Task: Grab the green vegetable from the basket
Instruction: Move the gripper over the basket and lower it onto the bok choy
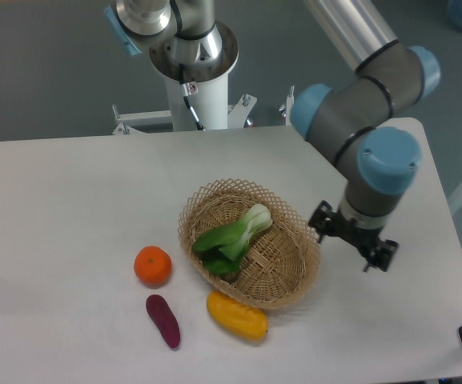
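Note:
The green vegetable (pixel 235 235), a small bok choy with dark leaves and a pale stem base, lies slanted in the middle of the tan wicker basket (pixel 289 282). My gripper (pixel 351 238) hangs pointing down just past the basket's right rim, level with the vegetable and well to its right. Its black finger links are spread wide and nothing is held between them. The fingertips are plainly visible on either side of the wrist.
An orange (pixel 152 266) sits left of the basket. A purple sweet potato (pixel 163 321) lies below it, and a yellow-orange oblong fruit (pixel 237 315) rests against the basket's front edge. The arm's base column (pixel 192 76) stands at the table's far side.

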Action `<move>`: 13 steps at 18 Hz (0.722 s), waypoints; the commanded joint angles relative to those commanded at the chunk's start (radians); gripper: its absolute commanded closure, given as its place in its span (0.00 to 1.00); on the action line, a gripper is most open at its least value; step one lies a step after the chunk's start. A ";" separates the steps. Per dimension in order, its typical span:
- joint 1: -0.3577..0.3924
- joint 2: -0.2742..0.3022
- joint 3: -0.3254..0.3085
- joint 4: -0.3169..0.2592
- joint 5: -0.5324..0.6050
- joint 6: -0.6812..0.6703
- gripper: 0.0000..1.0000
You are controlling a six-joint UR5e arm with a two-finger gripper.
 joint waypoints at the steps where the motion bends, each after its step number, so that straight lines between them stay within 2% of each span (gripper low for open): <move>1: -0.005 0.014 -0.028 0.012 0.000 0.000 0.00; 6: -0.054 0.037 -0.166 0.132 0.006 -0.002 0.00; 8: -0.057 0.048 -0.215 0.141 0.006 0.011 0.00; 13: -0.092 0.077 -0.258 0.140 0.006 0.005 0.00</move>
